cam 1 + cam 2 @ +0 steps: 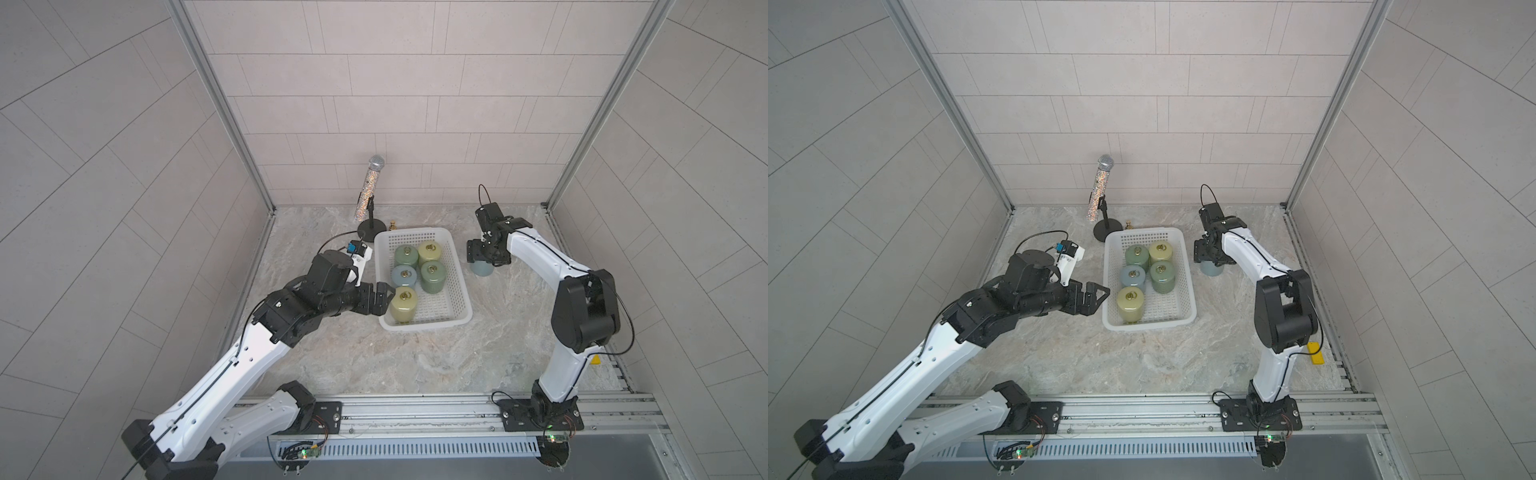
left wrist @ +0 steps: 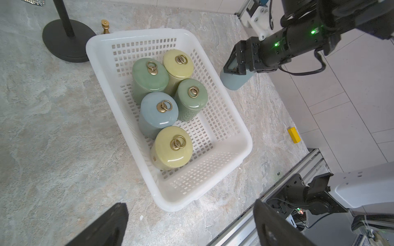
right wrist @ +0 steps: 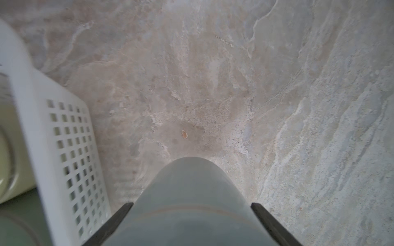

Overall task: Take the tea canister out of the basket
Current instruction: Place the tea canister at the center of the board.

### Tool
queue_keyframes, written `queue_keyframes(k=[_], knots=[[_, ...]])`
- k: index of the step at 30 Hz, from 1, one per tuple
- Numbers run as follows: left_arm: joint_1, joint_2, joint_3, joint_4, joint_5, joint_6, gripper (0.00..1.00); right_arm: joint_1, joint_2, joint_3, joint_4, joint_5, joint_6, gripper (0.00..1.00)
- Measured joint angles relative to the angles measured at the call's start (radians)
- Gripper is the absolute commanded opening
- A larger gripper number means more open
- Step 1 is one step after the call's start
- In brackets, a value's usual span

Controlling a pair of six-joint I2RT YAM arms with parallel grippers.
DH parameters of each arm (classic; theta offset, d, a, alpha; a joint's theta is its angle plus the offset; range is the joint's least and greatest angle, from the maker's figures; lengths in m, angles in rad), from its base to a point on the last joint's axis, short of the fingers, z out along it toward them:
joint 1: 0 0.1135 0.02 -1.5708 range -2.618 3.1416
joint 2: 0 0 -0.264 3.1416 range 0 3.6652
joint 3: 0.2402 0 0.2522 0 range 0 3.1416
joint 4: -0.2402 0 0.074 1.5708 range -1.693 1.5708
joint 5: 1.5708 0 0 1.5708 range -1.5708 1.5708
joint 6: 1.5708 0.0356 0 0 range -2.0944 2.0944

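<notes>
The white perforated basket (image 1: 428, 326) (image 1: 1150, 326) (image 2: 181, 202) sits mid-table and holds several upright lidded canisters, green, yellow (image 1: 404, 305) (image 2: 173, 147) and blue, each with a brass ring. Just outside the basket's right wall (image 3: 21, 74), my right gripper (image 1: 482, 253) (image 1: 1210, 257) (image 2: 234, 66) (image 3: 191, 204) is shut on a grey-blue tea canister (image 1: 482, 269) (image 1: 1212, 269) (image 2: 233, 82) (image 3: 191, 181), gripping it from above. I cannot tell whether its base touches the table. My left gripper (image 1: 384, 299) (image 1: 1096, 297) (image 2: 191, 225) is open and empty, raised beside the basket's left rim near the front yellow canister.
A glittery microphone (image 1: 368, 191) on a black round-based stand (image 2: 68, 40) is behind the basket's left corner, with a small brass piece (image 1: 392, 225) (image 2: 105, 25) next to it. A yellow block (image 1: 1316, 353) (image 2: 294, 135) lies at the right edge. An aluminium rail runs along the front.
</notes>
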State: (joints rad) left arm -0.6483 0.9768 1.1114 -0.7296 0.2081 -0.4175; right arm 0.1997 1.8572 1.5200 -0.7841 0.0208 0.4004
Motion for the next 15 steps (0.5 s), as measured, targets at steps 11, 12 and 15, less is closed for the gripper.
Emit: queue_keyframes(k=[11, 12, 15], knots=[[0.0, 0.026, 0.014, 0.002, -0.053, 0.0, 1.0, -0.053, 0.18, 0.097, 0.085, -0.021, 0.013, 0.81], [0.0, 0.028, 0.017, 0.006, -0.053, 0.0, 1.0, -0.057, 0.193, 0.11, 0.089, -0.021, 0.014, 0.81], [0.0, 0.03, 0.017, 0.008, -0.056, 0.0, 1.0, -0.062, 0.22, 0.127, 0.106, -0.021, 0.014, 0.82]])
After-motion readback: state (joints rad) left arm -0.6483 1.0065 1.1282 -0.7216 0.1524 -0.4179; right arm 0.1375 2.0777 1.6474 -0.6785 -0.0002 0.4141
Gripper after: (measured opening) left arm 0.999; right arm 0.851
